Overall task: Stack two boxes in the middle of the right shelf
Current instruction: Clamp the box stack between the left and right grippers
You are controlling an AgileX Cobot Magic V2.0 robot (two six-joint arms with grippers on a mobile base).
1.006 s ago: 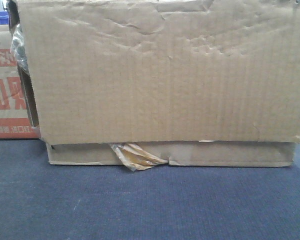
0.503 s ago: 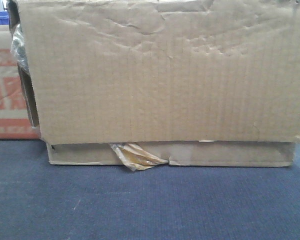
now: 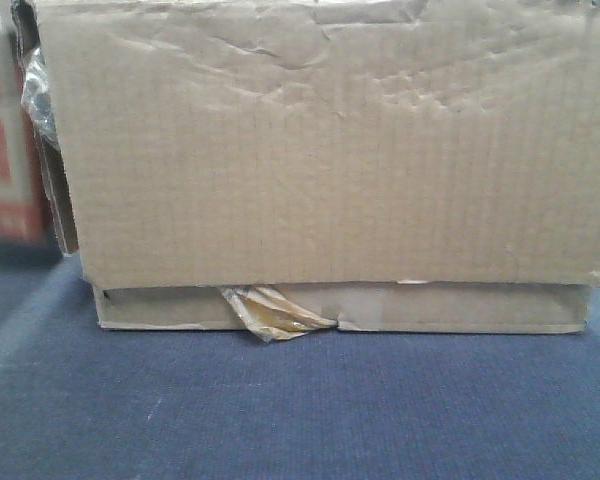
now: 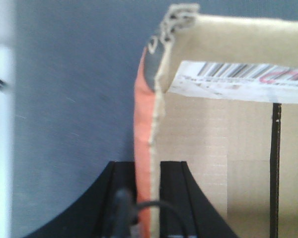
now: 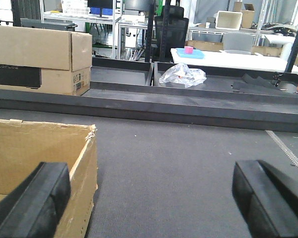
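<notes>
One brown box fills most of the front view, and the other, with red printing, is at the left edge. The brown box's flap hangs down over its front side, an amber tape curl hangs below the flap, and the box rests on the blue-grey counter. Metal shelving can be made out only far off in the right wrist view, so the boxes look far from their place. In the left wrist view, the left fingers are clamped on a thin, torn box wall, orange on its outer side and brown within, with a barcode label nearby; it belongs to the red-printed box. The right fingers stand wide apart and hold nothing. An open brown box sits just beside one of them, and bare dark counter lies under the rest of the gap. The step in hand looks like lifting and moving the red-printed box with the left arm. The left fingers should keep straddling that wall and stay closed firmly without crushing the corrugated board. The left arm should keep the box level, since a one-wall pinch could bend the card and let the box tilt or slide. The blurred whitish carton with red printing is held off the counter at the left, and another brown carton and a plastic bag lie beyond.
</notes>
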